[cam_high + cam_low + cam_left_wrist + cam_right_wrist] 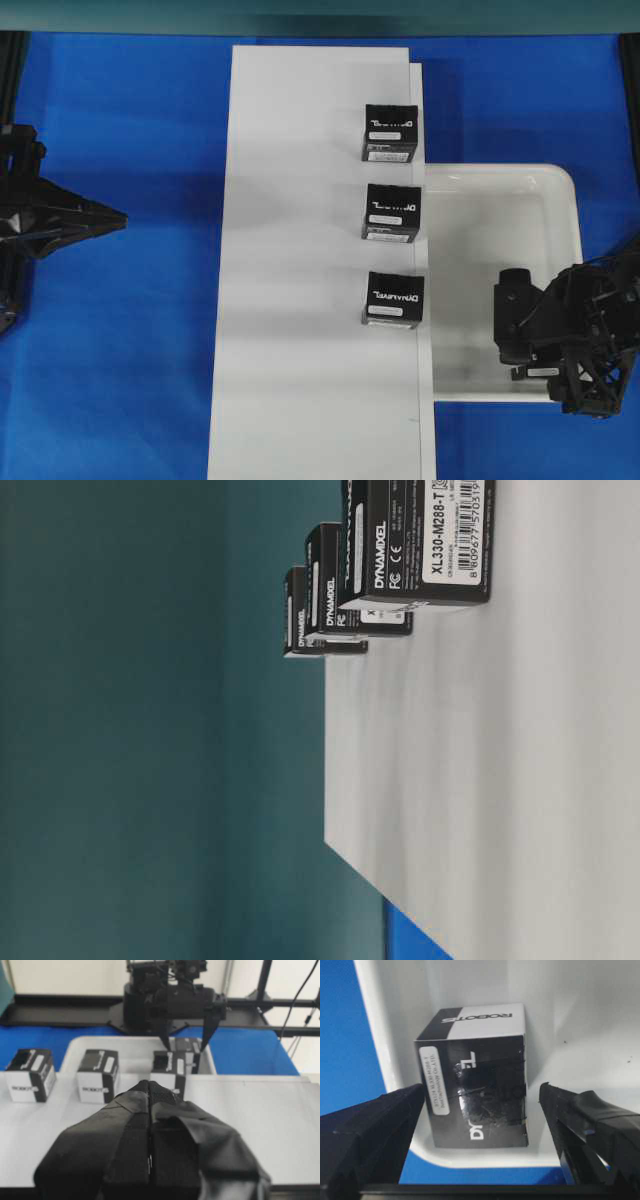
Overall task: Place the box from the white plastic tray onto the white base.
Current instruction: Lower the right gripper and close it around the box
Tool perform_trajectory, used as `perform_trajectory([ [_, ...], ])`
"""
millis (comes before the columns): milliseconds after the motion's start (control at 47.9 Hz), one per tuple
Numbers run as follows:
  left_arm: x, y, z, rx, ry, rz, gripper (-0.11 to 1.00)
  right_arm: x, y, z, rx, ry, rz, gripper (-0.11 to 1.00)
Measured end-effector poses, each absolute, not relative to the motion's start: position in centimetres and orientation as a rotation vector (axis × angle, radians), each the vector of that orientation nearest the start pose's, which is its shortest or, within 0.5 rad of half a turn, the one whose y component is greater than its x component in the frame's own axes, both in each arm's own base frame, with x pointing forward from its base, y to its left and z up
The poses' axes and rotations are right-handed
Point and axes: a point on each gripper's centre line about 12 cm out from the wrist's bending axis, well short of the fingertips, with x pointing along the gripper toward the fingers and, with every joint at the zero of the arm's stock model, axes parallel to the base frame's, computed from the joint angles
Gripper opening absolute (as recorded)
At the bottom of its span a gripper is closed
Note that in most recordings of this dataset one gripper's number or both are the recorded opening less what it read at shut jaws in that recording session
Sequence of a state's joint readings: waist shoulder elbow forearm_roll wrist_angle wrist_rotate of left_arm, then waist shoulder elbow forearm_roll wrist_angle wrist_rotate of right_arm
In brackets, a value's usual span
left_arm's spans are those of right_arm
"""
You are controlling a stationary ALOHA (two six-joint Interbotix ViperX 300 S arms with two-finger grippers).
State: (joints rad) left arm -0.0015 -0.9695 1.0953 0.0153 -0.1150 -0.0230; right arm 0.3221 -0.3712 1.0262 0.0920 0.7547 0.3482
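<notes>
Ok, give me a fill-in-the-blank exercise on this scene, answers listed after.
1. The number of boxes standing on the white base is ____.
2. The last box sits inside the white plastic ____.
3. The right pincer has its jaws ____ on either side of that box.
4. The left pincer is ____.

Missing words: three; tray; open; shut

Glossy plastic tray [560, 190]; matt base [300, 250]; shiny carton box [475, 1080].
</notes>
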Motion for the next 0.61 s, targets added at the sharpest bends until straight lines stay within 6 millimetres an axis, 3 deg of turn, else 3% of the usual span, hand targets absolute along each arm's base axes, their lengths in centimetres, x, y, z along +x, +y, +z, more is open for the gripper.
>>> perform_trajectory([
  [355,20.27,-0.05,30.53,-0.008,0.023,-0.003,-0.07,19.2,7.14,12.57,0.165,1.411,0.026,0.98],
  [438,20.33,-0.05,30.46,-0.008,0.026,-0.003,-0.07,19.22,7.16,12.55,0.169,1.407,0.025,0.89],
  [563,20.38,-0.05,30.38,-0.008,0.031,-0.003,-0.07,19.26,7.26,12.6,0.176,1.406,0.027,0.6],
  [605,20.38,-0.05,30.38,-0.008,0.031,-0.003,-0.07,19.33,7.29,12.68,0.183,1.405,0.027,0.59],
])
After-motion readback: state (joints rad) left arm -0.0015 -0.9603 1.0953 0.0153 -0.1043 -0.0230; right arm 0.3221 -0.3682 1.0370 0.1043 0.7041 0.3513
